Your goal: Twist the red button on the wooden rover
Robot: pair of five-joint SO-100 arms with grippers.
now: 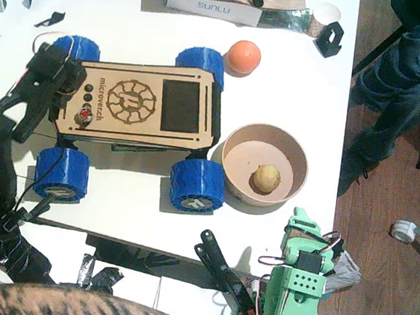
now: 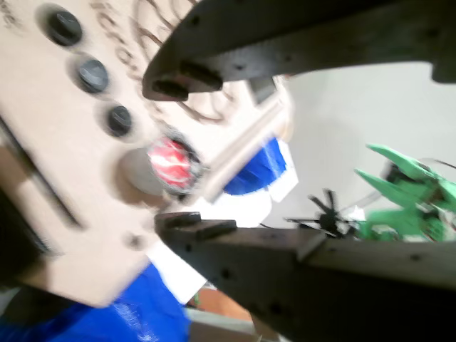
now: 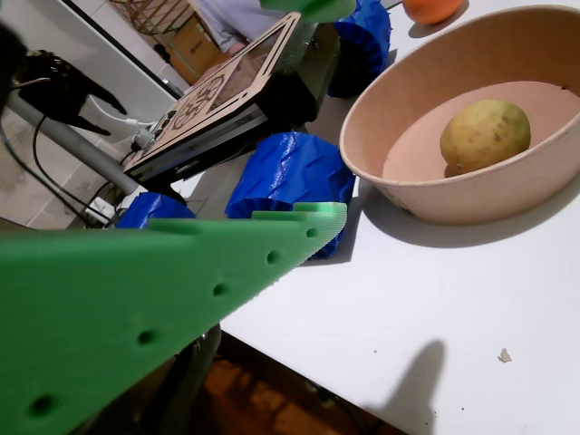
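The wooden rover lies across the middle of the white table on its blue wheels. Its red button sits at the left end of the deck, beside a row of small black buttons. My left gripper, black, hovers over that end. In a wrist view its black fingers stand open on either side of the red button, wider than the knob and not touching it. My right gripper, green, rests at the table's front right. Its green fingers are apart with nothing between them.
A tan bowl holding a yellow fruit stands right of the rover, close to its front-right wheel. An orange ball lies behind the bowl. A white box and clutter line the far edge. A person's legs are at right.
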